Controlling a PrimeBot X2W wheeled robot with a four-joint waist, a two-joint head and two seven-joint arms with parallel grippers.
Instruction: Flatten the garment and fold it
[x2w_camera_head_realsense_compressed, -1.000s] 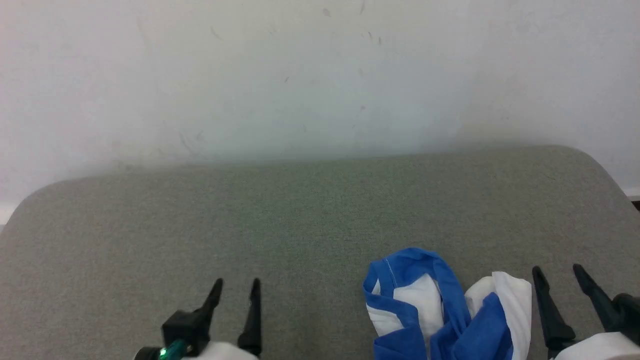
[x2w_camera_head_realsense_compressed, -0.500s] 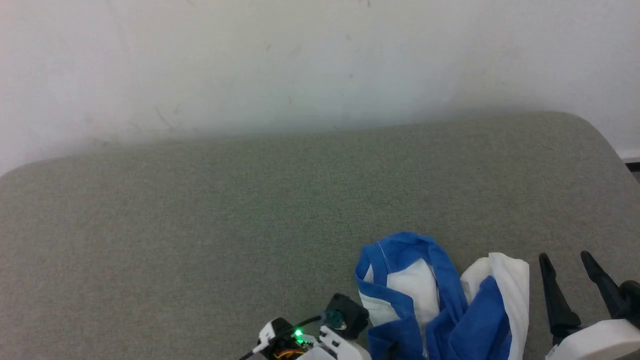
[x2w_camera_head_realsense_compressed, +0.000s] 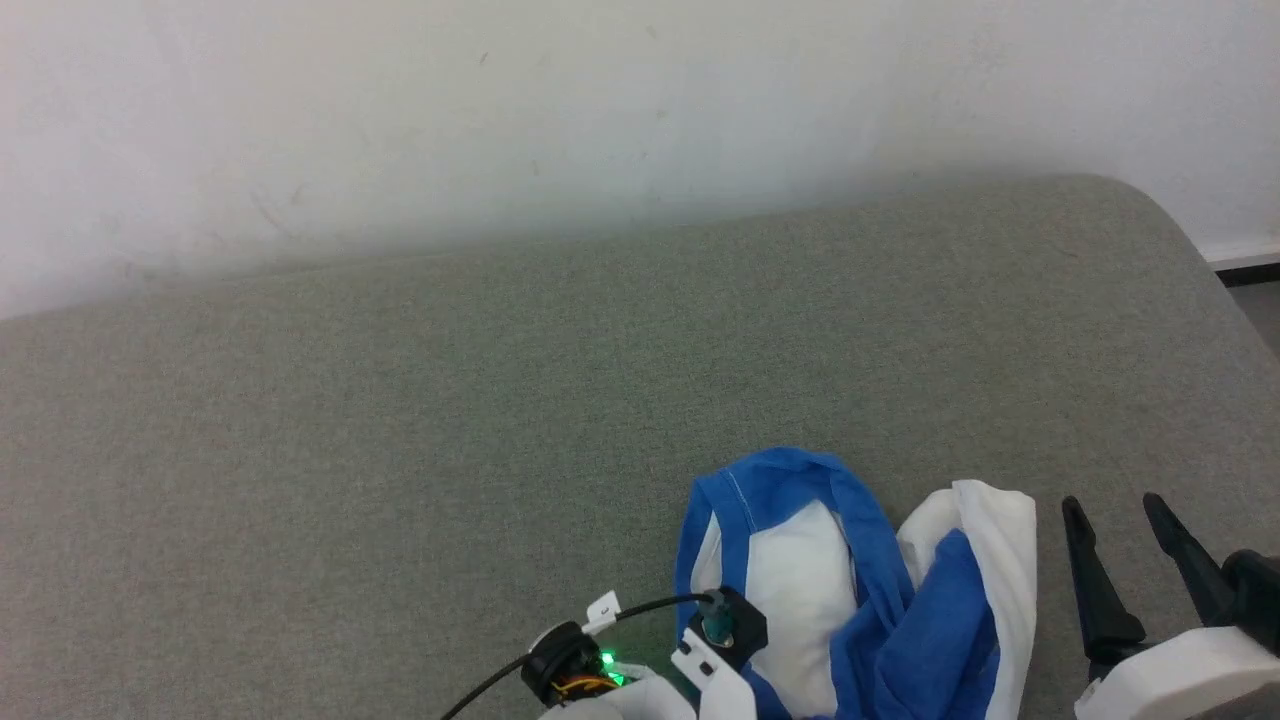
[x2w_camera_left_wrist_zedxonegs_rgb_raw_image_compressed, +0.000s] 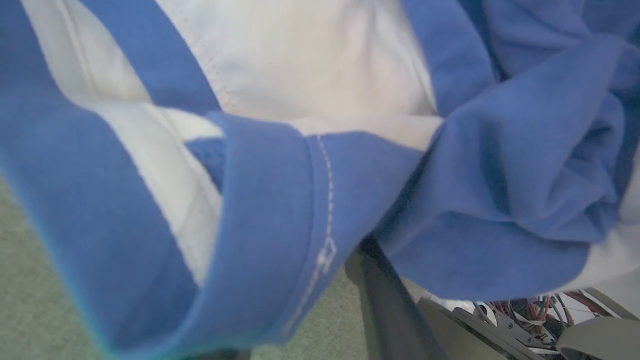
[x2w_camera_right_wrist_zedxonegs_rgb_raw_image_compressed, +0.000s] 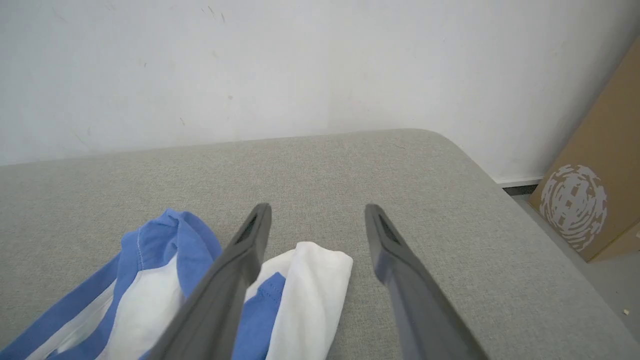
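One garment (x2w_camera_head_realsense_compressed: 800, 570), crumpled into a loose heap: white panels crossed by bright blue bands, thin soft cloth, white stitching along a blue hem (x2w_camera_left_wrist_zedxonegs_rgb_raw_image_compressed: 280, 200). Bunched at the near edge of the grey-green cloth-covered surface (x2w_camera_head_realsense_compressed: 400, 420), right of the middle, between the two arms. Blue loop raised at the far side of the heap, white fold rolled over at its right, deeper blue folds toward the near side. Two end effectors counted. Left end effector (x2w_camera_head_realsense_compressed: 725, 640) down at the heap's near left edge, pale wrist with one green light (x2w_camera_head_realsense_compressed: 607, 660) and one black cable (x2w_camera_head_realsense_compressed: 560, 640); one dark finger (x2w_camera_left_wrist_zedxonegs_rgb_raw_image_compressed: 385, 305) seen under the overhanging blue cloth in the left wrist view, the other covered, so cannot tell how far apart or whether gripping cloth. Right end effector (x2w_camera_head_realsense_compressed: 1110, 510) just right of the heap, apart from it, two dark fingers spread wide, nothing held. One pale wall (x2w_camera_head_realsense_compressed: 600, 120) behind. One brown cardboard box (x2w_camera_right_wrist_zedxonegs_rgb_raw_image_compressed: 595, 200) beyond the surface's far right corner, bearing a round whitish mottled print, not readable as words. Small white stitched mark (x2w_camera_left_wrist_zedxonegs_rgb_raw_image_compressed: 326, 255) on the hem, too blurred to read.
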